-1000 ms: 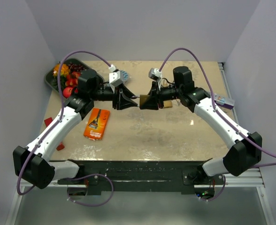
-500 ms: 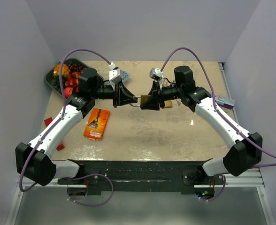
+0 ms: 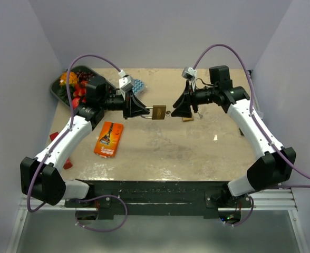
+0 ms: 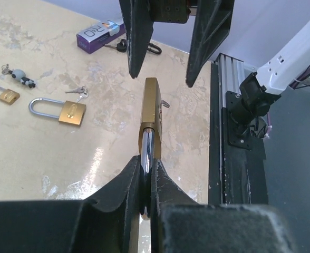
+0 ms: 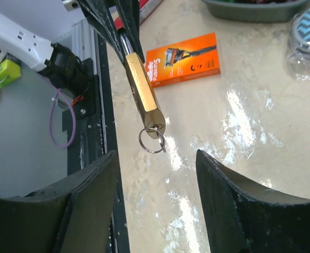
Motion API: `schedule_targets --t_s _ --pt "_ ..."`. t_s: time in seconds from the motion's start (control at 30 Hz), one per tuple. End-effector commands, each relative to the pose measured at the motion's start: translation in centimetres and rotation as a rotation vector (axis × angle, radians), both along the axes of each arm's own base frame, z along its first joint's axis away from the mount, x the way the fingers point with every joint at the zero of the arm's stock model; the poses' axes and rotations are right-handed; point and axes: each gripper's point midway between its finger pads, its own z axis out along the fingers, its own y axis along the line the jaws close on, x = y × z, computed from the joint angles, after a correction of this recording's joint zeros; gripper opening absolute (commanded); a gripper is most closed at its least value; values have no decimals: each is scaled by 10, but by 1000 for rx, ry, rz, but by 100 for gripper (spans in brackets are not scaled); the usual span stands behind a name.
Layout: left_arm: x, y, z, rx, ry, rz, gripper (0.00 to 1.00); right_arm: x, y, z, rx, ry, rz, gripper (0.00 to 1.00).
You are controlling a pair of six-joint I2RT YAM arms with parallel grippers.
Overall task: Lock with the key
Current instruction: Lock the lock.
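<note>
My left gripper (image 3: 144, 111) is shut on the steel shackle of a brass padlock (image 3: 158, 112) and holds it in the air over the table's middle. In the left wrist view the padlock (image 4: 151, 113) points away from my shut gripper (image 4: 146, 182). A key with a ring (image 5: 154, 138) sits in the padlock's bottom end (image 5: 143, 95). My right gripper (image 3: 176, 109) is open and empty, just right of the key, apart from it. Its jaws stand wide in the right wrist view (image 5: 157, 182).
Another brass padlock (image 4: 61, 110), a small padlock (image 4: 3, 94), loose keys (image 4: 77, 91) and a purple box (image 4: 99, 33) lie on the table beneath the right arm. An orange razor pack (image 3: 108, 138) lies at left. A tray of fruit (image 3: 73, 84) stands back left.
My right gripper has let go of the key end, opened and drawn back to the right. The left gripper still holds the padlock, shifted slightly.
</note>
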Motion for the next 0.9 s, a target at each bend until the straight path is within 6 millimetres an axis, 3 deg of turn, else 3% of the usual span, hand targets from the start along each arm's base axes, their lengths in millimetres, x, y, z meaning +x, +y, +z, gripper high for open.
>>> schedule_targets --t_s 0.0,0.23,0.6,0.7,0.83,0.87 --pt "-4 -5 30 -52 -143 -85 0 -5 2 4 -5 -23 39 60" --pt "-5 -8 35 -68 -148 -114 0 -1 9 2 21 -5 70 46" --pt "-4 -12 40 -83 -141 -114 0 -3 14 -9 7 -6 121 35" --pt "-5 -14 40 -84 -138 -116 0 -5 14 -7 11 -11 133 27" --pt "-4 -15 38 -83 -125 -111 0 -6 13 -6 9 -25 149 0" --pt "-3 -14 38 -82 -123 -108 0 -11 12 -8 4 -8 158 0"
